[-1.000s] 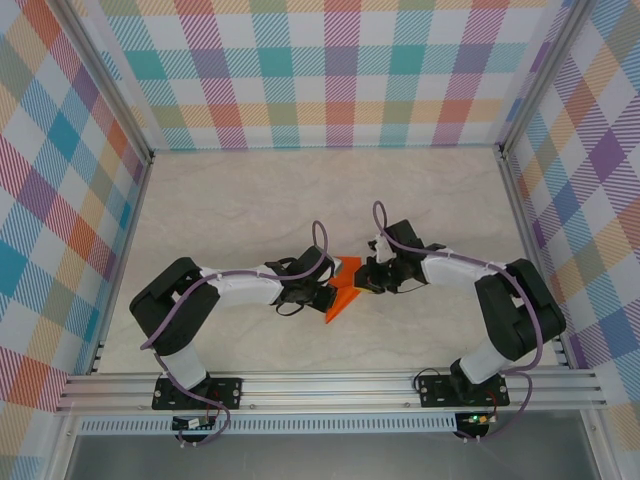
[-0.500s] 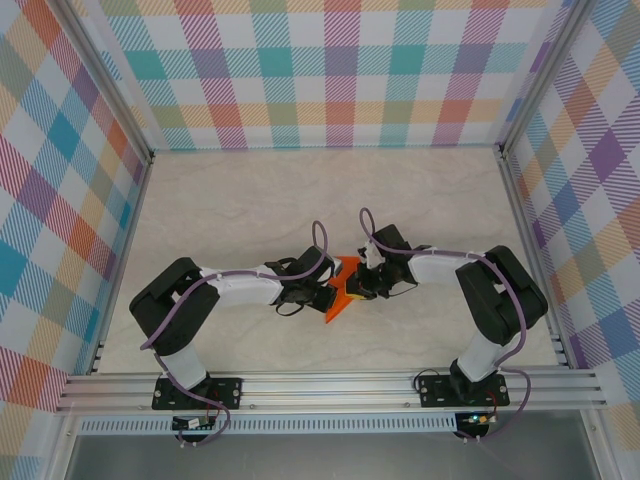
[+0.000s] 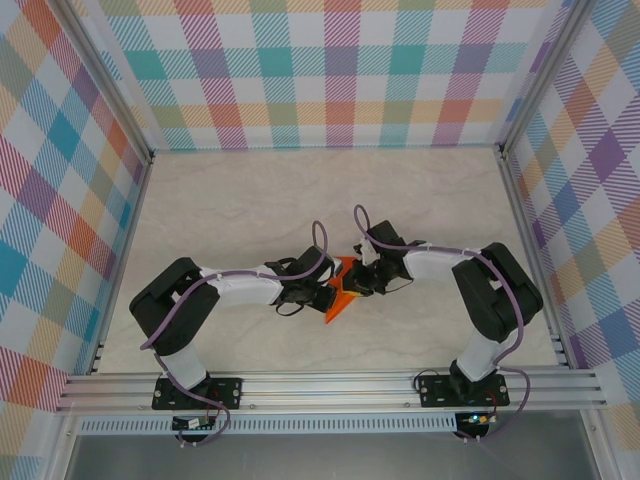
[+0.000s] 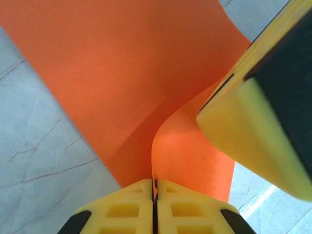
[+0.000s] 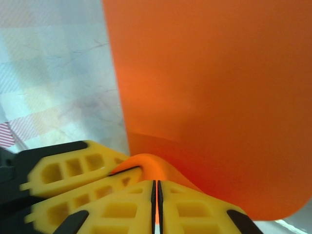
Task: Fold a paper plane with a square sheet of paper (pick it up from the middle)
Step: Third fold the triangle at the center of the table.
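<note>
- Top view: left tool (image 3: 322,296) and right tool (image 3: 363,283) met nose to nose over the counter (image 3: 230,200). The square sheet of paper (image 3: 338,306), already part-folded to a pointed shape, sat between the two tips, with its point trailing back toward the arm bases.
- Left wrist: left tool (image 4: 155,184) was clamped on a paper edge, jaws flat together. A curled flap rose straight off the tips and the rest of the sheet (image 4: 122,73) spread ahead of them. One right-tool finger (image 4: 253,122) sat just ahead-right, against that flap.
- Right wrist: right tool (image 5: 156,187) was closed too, with an orange sliver in the seam, but that was the fold behind the tips, not gripped paper. The sheet (image 5: 219,97) filled the space ahead-right. Left-tool fingers (image 5: 73,170) were just left, and a rounded fold bulged beside them.
- My read: mid-crease, fold not yet flat.
- To do it well: hold the left pinch and line the edges up before pressing. Flatten the bulge along the centre line, moving slowly, since thin paper slips or tears.
</note>
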